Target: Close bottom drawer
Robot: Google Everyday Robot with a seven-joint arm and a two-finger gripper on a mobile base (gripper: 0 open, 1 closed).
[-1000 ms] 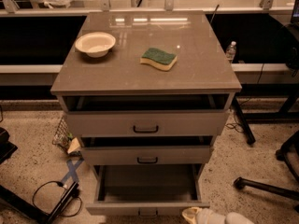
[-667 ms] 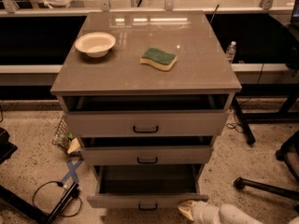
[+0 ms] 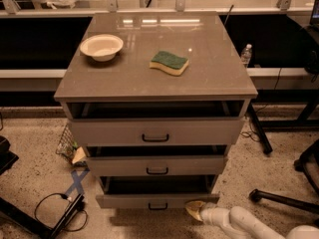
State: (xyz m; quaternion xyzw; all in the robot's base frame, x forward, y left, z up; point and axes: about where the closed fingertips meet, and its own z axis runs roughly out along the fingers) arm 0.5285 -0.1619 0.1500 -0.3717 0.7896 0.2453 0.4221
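The bottom drawer (image 3: 157,201) is the lowest of three grey-beige drawers, with a slim front and a small black handle (image 3: 157,206). It stands about halfway out from the cabinet, with a dark gap above its front. My gripper (image 3: 193,209), on a white arm coming from the lower right, sits at the right end of the drawer front, touching or nearly touching it.
The top drawer (image 3: 155,131) and middle drawer (image 3: 157,165) stand partly out. A white bowl (image 3: 101,46) and a green-and-yellow sponge (image 3: 169,62) lie on the cabinet top. Cables and a black stand (image 3: 65,214) lie on the floor at left; chair legs (image 3: 284,198) at right.
The bottom drawer has slid in toward the cabinet, from far out to about half open. My gripper has moved forward with the drawer front.
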